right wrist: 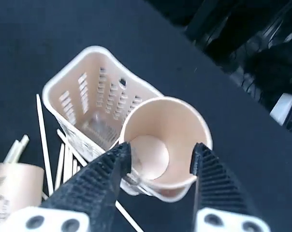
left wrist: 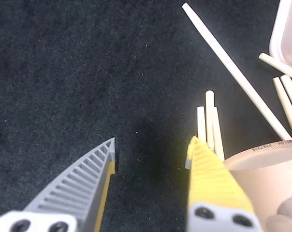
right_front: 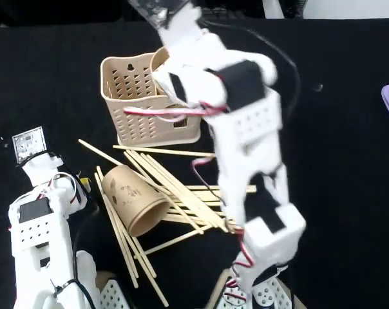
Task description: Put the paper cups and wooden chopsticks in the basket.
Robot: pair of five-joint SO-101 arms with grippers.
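Counting from where I stand, there are two paper cups, one basket [right_front: 143, 119] and a loose heap of chopsticks [right_front: 175, 187]. The sticks number well over ten, though they cross each other too much for an exact tally.

One cup [right wrist: 182, 118] sits upright in one end of the basket, mouth up, so I judge that part done or as good as done. The right gripper [right wrist: 161, 147] hangs directly above it. Its black fingers [right wrist: 107, 179] are spread about as wide as the rim, one to each side. As far as I can see they grip nothing; whether one brushes the rim I cannot tell.

The other cup [right_front: 140, 203] lies on its side on the black table [right_front: 349, 193], on the arms' side of the basket, in among the sticks. I see no chopsticks inside the basket, so I reckon every one of them is left, plus that second cup. That makes only a small share of the job done.

The left gripper [left wrist: 152, 145] is low over bare table, just beside the lying cup and the ends of a few sticks. Its grey and yellow fingers [left wrist: 213, 179] are parted wide, with nothing between them.
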